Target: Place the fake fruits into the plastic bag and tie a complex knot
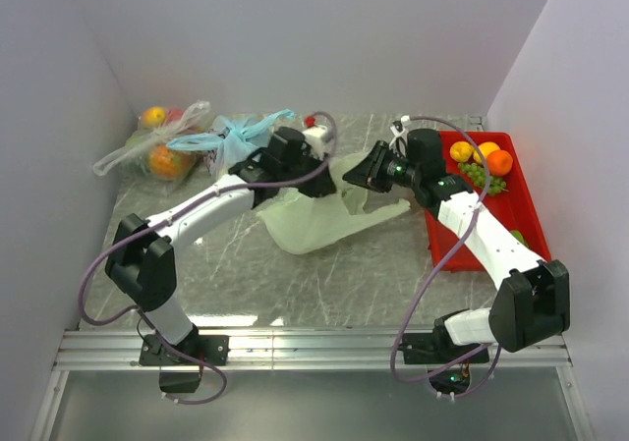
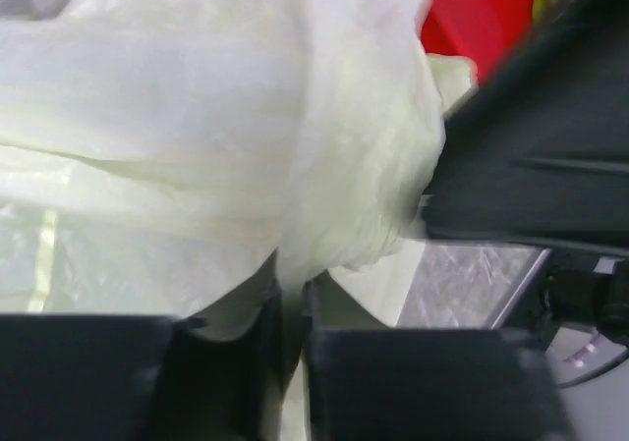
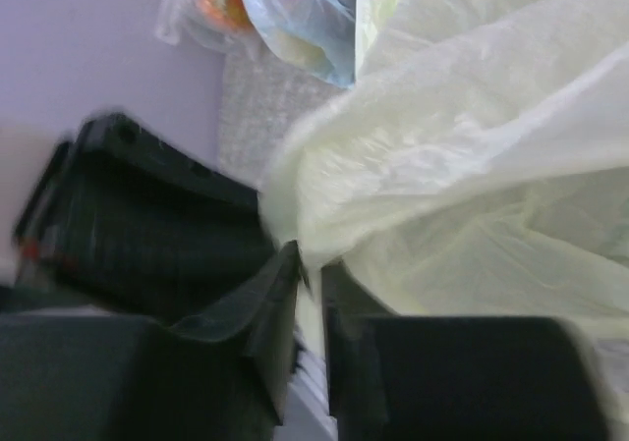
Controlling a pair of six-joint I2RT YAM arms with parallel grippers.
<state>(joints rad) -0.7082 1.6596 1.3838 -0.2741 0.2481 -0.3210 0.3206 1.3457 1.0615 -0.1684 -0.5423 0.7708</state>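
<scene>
The pale green plastic bag [image 1: 314, 220] lies crumpled at the table's middle. My left gripper [image 1: 324, 181] is shut on its top edge; the film runs between the pinched jaws in the left wrist view [image 2: 292, 299]. My right gripper [image 1: 356, 174] is slightly open around the bag edge close beside it, seen in the right wrist view [image 3: 310, 274]. The fake fruits lie in the red tray [image 1: 531, 220] at the right: two yellow-orange round ones [image 1: 461, 151], a bright orange ball [image 1: 499, 162] and a green grape bunch [image 1: 477, 174].
A light blue plastic bag [image 1: 236, 141] and a clear bag with wrapped fruits [image 1: 157, 146] sit at the back left, near the left arm. White walls close in the left, back and right. The metal rail runs along the near edge.
</scene>
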